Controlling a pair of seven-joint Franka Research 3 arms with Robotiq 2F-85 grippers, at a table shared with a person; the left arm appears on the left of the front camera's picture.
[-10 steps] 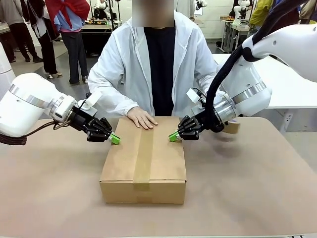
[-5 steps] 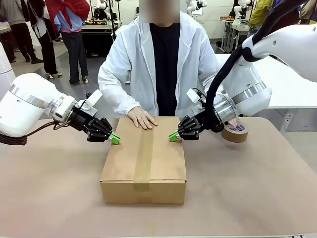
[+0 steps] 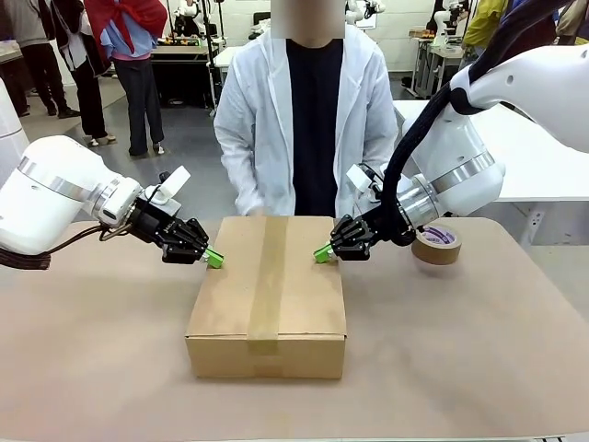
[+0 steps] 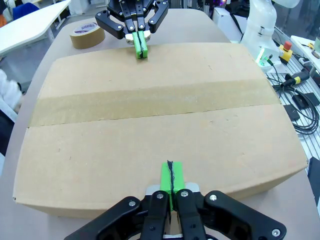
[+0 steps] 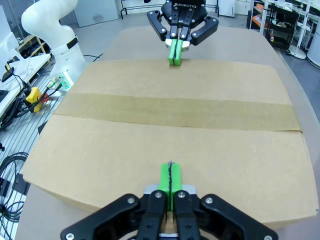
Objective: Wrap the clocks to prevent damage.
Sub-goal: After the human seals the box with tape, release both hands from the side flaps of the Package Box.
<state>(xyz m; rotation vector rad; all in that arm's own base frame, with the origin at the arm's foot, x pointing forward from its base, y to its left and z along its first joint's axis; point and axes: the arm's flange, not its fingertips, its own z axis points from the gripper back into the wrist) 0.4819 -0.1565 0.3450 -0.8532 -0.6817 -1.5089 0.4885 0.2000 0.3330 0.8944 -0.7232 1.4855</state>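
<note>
— Brown cardboard, nearest the camera: what is it?
— A closed cardboard box [image 3: 267,295] on the tan tabletop [image 3: 92,368], with a strip of brown packing tape [image 3: 268,281] run along its top and a little way down the near face.

— And the clocks?
— I cannot see them. No bubble-wrapped bundle lies in the open, and whether it sits inside the sealed box, I cannot tell.

— Where are the two pincers?
— The left pincer [image 3: 213,258] is at the box's left top edge, its green pads pressed together with nothing between them. From its own wrist camera the same left pincer [image 4: 171,175] rests its tip over the lid's edge. The right pincer [image 3: 322,253] mirrors it at the right top edge, also pinched closed and empty. Its wrist view shows the right pincer [image 5: 170,175] over the lid, facing the other across the tape.

— Anything farther back?
— A brown tape roll [image 3: 436,244] lies flat on the tabletop just behind the right arm. Beyond the far edge stands a person in a white lab coat [image 3: 313,120], arms hanging down, apart from the box.
</note>
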